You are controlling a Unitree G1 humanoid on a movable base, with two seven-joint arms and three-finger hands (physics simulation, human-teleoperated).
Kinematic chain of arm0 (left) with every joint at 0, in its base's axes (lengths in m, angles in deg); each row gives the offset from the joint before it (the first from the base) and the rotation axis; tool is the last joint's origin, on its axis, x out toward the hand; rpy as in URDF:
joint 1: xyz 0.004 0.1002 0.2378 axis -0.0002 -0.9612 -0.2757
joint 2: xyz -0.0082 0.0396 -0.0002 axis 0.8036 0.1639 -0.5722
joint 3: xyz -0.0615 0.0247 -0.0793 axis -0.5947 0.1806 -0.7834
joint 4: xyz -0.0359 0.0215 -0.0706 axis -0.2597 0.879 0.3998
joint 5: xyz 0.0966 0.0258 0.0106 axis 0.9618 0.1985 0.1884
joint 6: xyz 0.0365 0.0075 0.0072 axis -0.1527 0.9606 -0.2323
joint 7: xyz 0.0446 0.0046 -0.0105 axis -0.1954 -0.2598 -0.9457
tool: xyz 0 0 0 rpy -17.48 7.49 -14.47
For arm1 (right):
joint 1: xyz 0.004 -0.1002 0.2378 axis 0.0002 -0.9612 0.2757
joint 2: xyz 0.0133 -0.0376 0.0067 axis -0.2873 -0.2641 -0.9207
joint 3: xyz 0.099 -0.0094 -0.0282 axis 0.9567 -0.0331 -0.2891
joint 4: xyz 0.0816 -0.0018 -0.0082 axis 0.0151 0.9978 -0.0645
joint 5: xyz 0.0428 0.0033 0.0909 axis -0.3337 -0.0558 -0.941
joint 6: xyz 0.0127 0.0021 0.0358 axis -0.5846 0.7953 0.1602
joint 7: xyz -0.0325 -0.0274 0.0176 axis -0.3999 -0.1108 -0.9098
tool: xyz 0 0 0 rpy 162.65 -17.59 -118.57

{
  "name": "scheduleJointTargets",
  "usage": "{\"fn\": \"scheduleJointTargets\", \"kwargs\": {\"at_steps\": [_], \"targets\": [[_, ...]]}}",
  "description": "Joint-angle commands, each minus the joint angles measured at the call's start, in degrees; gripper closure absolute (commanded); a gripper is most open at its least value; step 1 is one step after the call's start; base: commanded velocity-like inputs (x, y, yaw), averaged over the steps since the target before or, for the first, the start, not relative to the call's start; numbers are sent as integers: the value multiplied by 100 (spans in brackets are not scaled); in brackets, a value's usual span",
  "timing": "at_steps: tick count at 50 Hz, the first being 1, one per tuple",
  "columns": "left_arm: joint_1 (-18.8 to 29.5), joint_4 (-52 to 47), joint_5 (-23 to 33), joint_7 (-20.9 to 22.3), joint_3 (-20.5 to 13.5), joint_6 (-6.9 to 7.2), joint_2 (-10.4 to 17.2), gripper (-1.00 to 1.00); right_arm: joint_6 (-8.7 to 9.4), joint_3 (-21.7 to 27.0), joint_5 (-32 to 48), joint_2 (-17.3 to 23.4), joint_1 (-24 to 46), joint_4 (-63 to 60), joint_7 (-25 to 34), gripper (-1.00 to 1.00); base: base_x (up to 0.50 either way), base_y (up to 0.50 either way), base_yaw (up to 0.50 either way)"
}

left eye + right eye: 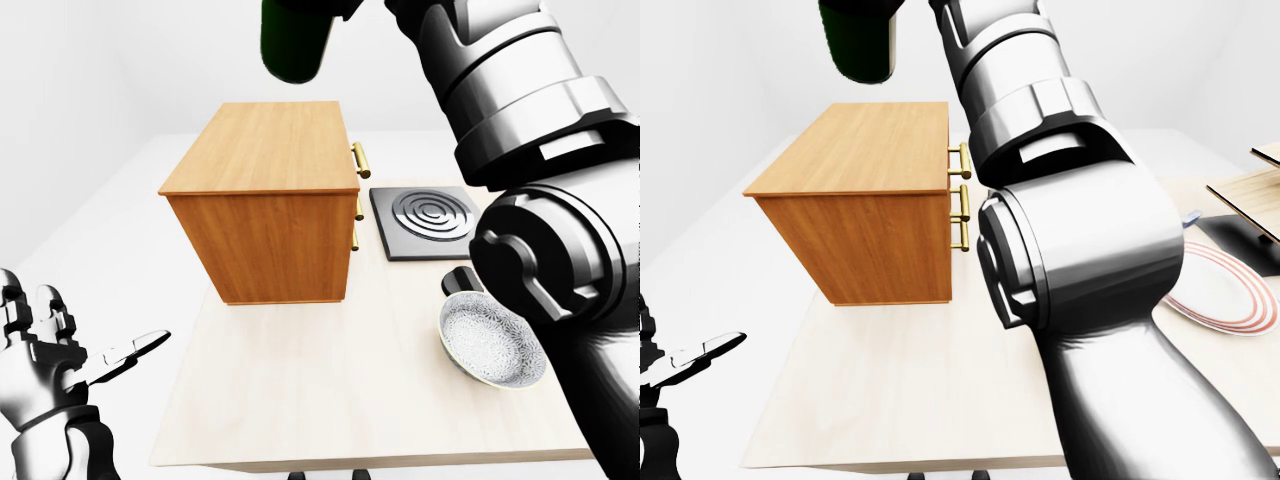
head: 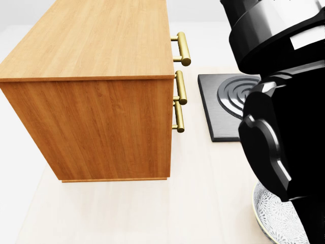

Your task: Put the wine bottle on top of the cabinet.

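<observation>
The dark green wine bottle point(image 1: 294, 40) hangs bottom-down at the top of the left-eye view, above the cabinet's far top and clear of it. It also shows in the right-eye view point(image 1: 860, 40). My right arm reaches up to it. The right hand is cut off by the top edge, with only a bit of finger point(image 1: 345, 8) showing against the bottle. The wooden cabinet point(image 1: 270, 150) stands on the pale table point(image 1: 330, 400), its brass handles point(image 2: 181, 48) facing right. My left hand point(image 1: 95, 325) is open and empty at the lower left, off the table's left edge.
A black hob plate with rings point(image 1: 425, 220) lies right of the cabinet. A patterned bowl point(image 1: 490, 345) sits below it, with a small black object point(image 1: 462, 280) beside it. A red-ringed plate point(image 1: 1225, 300) and wooden boards point(image 1: 1265, 190) are at the far right.
</observation>
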Motion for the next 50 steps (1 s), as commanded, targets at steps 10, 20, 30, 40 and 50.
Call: {"fn": "scheduleJointTargets", "kwargs": {"at_steps": [10,20,30,40,50], "targets": [[2,10,3,-3,-5,0,-1,-100,0,143,-10,-209,22,-76,155,100,0,0,0],[8,52,16,-4,23,0,8,-100,0,173,-116,-273,29,-72,202,100,0,0,0],[13,33,-14,-5,-1,0,12,-100,0,172,-215,-413,-77,-73,307,100,0,0,0],[0,16,-8,-1,1,0,8,-100,0,142,-274,-501,-128,-77,339,100,0,0,0],[-15,18,-7,0,-5,0,-7,-100,0,104,-172,-463,-310,-65,285,100,0,0,0]]}}
